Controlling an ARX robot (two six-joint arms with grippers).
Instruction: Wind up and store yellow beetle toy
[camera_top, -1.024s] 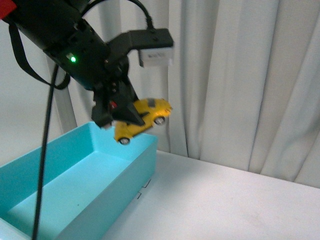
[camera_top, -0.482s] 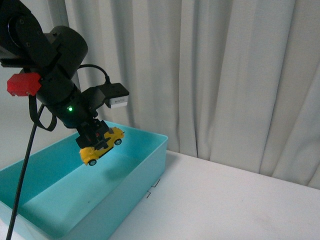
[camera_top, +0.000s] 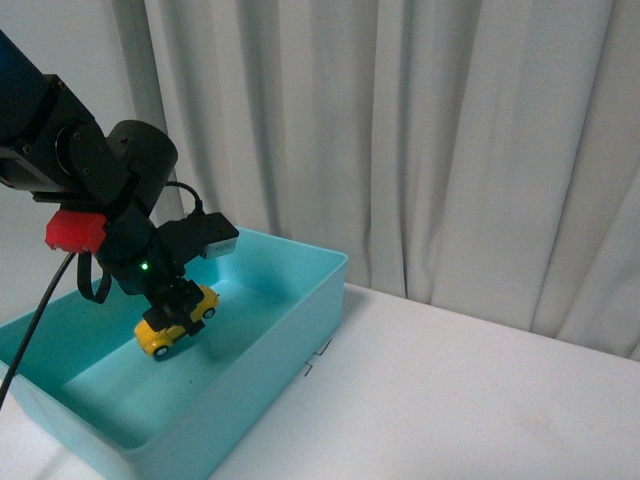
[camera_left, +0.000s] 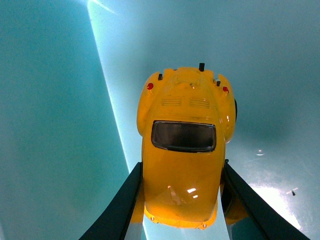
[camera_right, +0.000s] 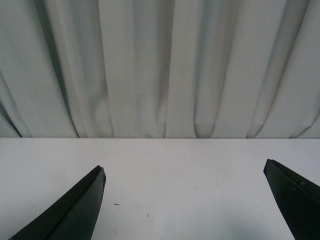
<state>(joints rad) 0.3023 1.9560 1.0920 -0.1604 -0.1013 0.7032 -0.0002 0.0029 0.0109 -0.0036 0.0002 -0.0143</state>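
Turquoise is what gets noticed first: an open plastic bin (camera_top: 268, 372) is set on the left part of the white table (camera_top: 470, 400) in the front view, and its near corner is cut off by the picture edge. Over the bin's left half, the black left arm (camera_top: 90, 170) is angled down into it. A red block (camera_top: 75, 231) is fixed on the arm's side, a small green light (camera_top: 145, 266) is lit lower down, and a pale camera box (camera_top: 210, 238) is stuck out toward the right. A black cable (camera_top: 35, 320) is hung from the arm along the left edge.

The left gripper (camera_top: 178, 305) is clamped on the yellow beetle toy (camera_top: 175, 325). The toy is held inside the bin, below the rim line, tilted with one end lower toward the left. Black wheels can be made out on the side that's shown. Whether the bin floor is being touched can't be told from here, tbh.

The grip is backed up by the left wrist view. Two dark fingers (camera_left: 120, 207) are pressed against both flanks of the car, and its dark window and two tiny red lights are turned to the camera. Only teal bin floor and wall are seen behind it.

Further right the table top is plain white, and a pale pleated curtain (camera_top: 450, 140) is hung behind everything.

The right gripper (camera_right: 182, 200) is caught by its own wrist camera. Its black fingers (camera_right: 75, 210) are spread wide apart and empty, held over the white table and pointed at the curtain.
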